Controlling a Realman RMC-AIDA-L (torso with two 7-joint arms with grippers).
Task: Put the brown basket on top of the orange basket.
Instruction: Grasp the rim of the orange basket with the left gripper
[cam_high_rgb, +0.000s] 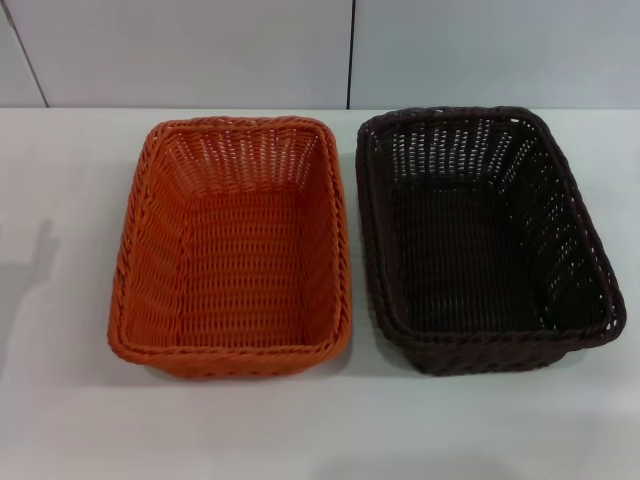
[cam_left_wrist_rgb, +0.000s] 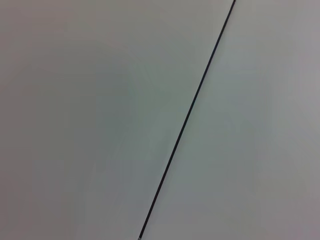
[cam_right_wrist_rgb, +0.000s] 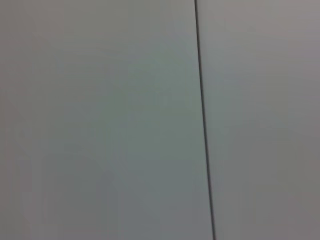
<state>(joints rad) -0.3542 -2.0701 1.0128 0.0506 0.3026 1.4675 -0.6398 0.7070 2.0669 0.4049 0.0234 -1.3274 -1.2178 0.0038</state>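
The orange basket (cam_high_rgb: 235, 250) sits upright and empty on the white table, left of centre in the head view. The brown basket (cam_high_rgb: 485, 235) sits upright and empty right beside it on its right, with a narrow gap between their rims. Neither gripper shows in any view. Both wrist views show only a plain pale panelled surface with a thin dark seam (cam_left_wrist_rgb: 190, 115) (cam_right_wrist_rgb: 202, 115).
The white table (cam_high_rgb: 320, 420) has bare surface in front of and to the left of the baskets. A pale panelled wall (cam_high_rgb: 200, 50) with a dark vertical seam stands right behind the table's far edge.
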